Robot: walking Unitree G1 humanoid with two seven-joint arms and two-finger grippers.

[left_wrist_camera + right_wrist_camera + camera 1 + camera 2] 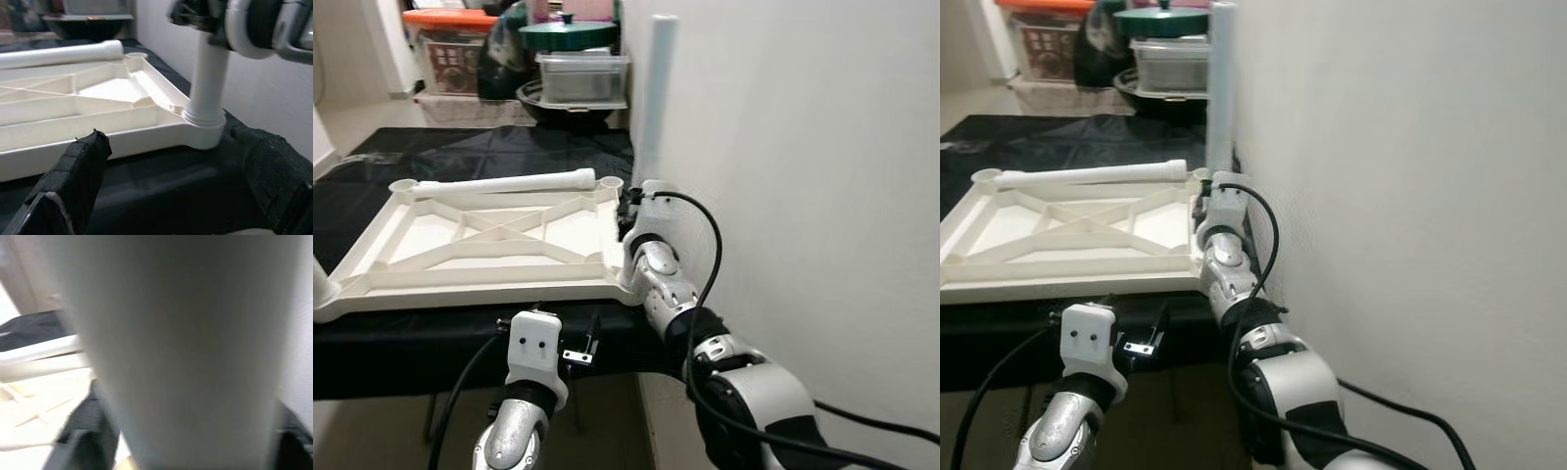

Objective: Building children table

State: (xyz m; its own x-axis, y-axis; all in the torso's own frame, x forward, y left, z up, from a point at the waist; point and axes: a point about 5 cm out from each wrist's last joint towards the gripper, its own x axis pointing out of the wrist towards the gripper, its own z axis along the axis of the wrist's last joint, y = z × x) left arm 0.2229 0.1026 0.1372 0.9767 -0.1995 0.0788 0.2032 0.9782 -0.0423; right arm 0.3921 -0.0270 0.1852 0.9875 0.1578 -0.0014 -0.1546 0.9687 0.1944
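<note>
Here right gripper (632, 208) open round upright table leg (657, 88).

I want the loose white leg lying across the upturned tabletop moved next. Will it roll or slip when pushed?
The loose leg is a smooth round tube lying on its side, so it will probably roll easily. It looks like hollow plastic, likely stiff and light. Its glossy surface may slip in a hand, though the tabletop ribs might stop it.

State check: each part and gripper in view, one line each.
White plastic table top: upside down on the black-covered surface, ribs up.
Upright white leg tube: standing in the near right corner socket, between the right gripper's open fingers.
Loose white leg tube: lying across the top's far edge.
Right gripper: open around the upright tube.
Left gripper: open, before the near edge, holding nothing.
</note>
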